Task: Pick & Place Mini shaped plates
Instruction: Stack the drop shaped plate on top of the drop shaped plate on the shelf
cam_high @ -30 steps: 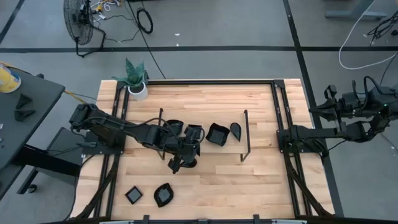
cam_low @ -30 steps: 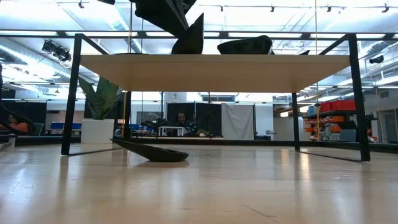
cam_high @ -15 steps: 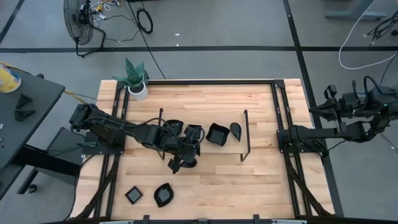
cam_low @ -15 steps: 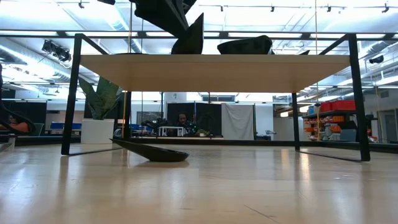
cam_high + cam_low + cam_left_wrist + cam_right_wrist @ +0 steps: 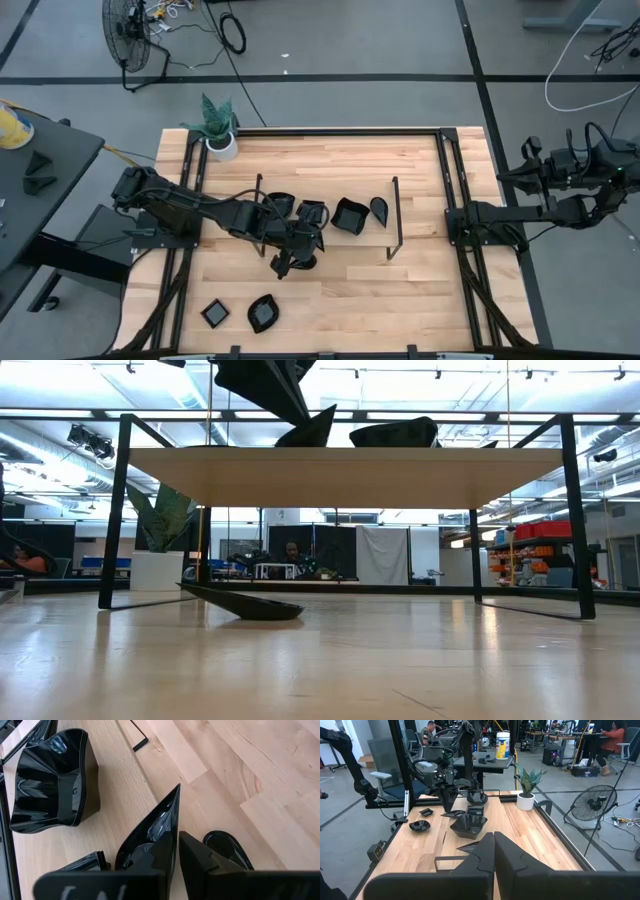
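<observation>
Near the counter's (image 5: 400, 290) middle, the left end effector (image 5: 283, 266) is pinching a teardrop plate (image 5: 150, 840) by its rim, tilted for placement; the right end effector (image 5: 493, 851), clenched and empty, is idling beyond the right edge.

It looked like a robotics lab. Desks with seated people (image 5: 612, 742), a floor fan (image 5: 594, 805) and, seemingly, storage shelving (image 5: 540, 555) surrounded the worktop (image 5: 330, 160).

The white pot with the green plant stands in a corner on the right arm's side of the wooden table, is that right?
Not quite. The white pot with the green plant stands in a corner on the left arm's side of the wooden table, not the right arm's. The high view shows it.
</observation>
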`<state>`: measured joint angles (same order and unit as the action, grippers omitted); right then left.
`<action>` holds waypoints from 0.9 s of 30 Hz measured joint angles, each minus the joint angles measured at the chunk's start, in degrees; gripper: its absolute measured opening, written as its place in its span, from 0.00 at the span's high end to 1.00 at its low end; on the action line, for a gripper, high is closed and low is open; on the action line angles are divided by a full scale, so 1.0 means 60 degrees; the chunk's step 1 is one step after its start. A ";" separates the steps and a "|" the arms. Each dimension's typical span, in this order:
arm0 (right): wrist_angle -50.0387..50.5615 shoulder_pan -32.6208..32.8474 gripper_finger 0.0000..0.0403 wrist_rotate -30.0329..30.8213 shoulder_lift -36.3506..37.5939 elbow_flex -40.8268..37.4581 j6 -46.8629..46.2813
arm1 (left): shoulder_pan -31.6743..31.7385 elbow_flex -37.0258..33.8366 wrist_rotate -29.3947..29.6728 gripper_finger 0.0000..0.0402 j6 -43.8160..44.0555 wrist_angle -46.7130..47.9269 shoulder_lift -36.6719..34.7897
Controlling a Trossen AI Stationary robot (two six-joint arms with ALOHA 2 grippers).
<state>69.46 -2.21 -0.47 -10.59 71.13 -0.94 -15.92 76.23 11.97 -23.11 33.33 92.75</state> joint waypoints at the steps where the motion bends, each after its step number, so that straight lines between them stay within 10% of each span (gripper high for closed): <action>1: 0.0001 -0.0002 0.98 0.0000 0.0000 -0.0003 0.0002 | 0.0000 0.0000 0.0000 0.90 -0.0003 -0.0007 0.0000; 27: -0.0001 -0.0002 0.98 0.0000 0.0000 0.0000 -0.0001 | -0.0283 0.0000 0.0988 0.90 -0.0016 -0.0016 -0.0031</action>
<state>69.46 -2.22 -0.47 -10.59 71.13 -0.95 -17.62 76.23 17.89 -23.21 33.24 92.57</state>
